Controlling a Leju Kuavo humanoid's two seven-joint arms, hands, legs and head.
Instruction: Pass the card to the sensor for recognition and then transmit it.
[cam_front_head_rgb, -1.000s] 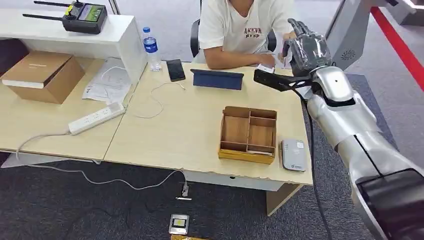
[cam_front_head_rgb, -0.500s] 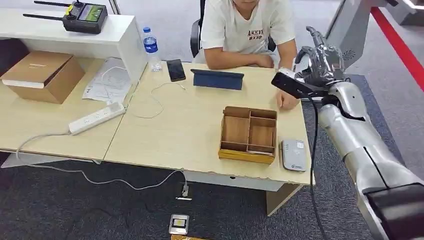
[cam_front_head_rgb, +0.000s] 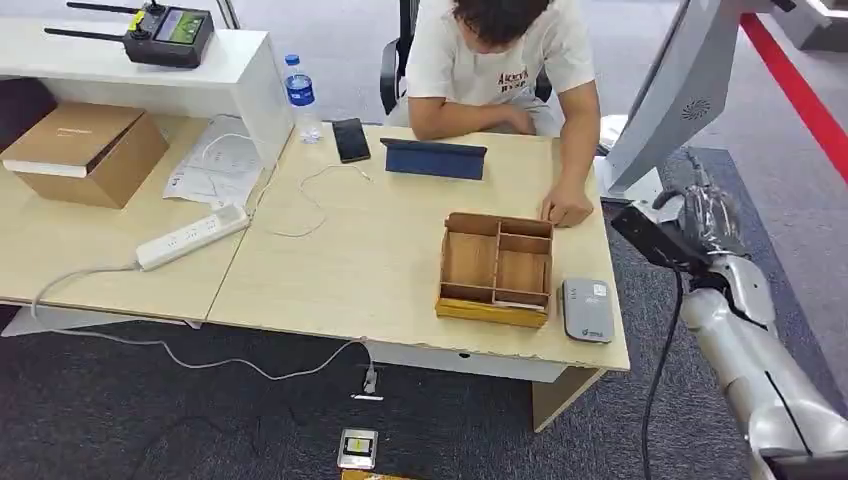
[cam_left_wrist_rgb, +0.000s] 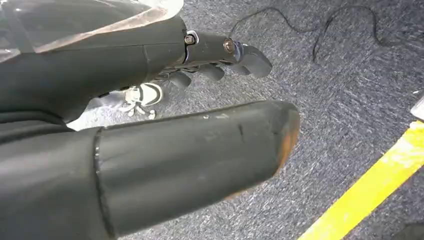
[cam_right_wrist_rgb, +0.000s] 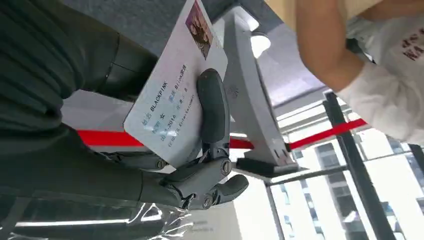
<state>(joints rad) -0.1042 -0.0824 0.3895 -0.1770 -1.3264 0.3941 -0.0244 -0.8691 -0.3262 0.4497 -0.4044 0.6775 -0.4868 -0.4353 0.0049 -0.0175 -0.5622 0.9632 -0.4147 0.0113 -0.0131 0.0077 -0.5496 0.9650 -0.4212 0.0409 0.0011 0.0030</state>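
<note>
An office with grey carpet: a pale wooden worktop (cam_front_head_rgb: 380, 250) stands before me, and a person sits at its far edge, one hand (cam_front_head_rgb: 568, 210) resting near the far right corner. My right hand (cam_front_head_rgb: 705, 215) hangs off the worktop's right edge, above the carpet, and pinches the card (cam_right_wrist_rgb: 175, 85) between thumb and fingers (cam_right_wrist_rgb: 212, 107); it is a printed ID card with a small photo at one end. My left hand (cam_left_wrist_rgb: 215, 55) hangs low over the carpet, fingers loosely apart, holding nothing.

I judge the card is collected and the recognition step is in hand. The card reader (cam_front_head_rgb: 587, 309), a small grey box, lies at the near right corner of the worktop, just beside a wooden compartment tray (cam_front_head_rgb: 497, 268). The next move calls for swinging my hand inward and down and laying the card's face over the reader without loosening the pinch.

The tray's wall beside the reader leaves little room on that side, and the person's hand is near the path. Farther off lie a tablet (cam_front_head_rgb: 435, 158), a phone (cam_front_head_rgb: 351, 139), a water bottle (cam_front_head_rgb: 301, 96) and a power strip (cam_front_head_rgb: 193, 236).
</note>
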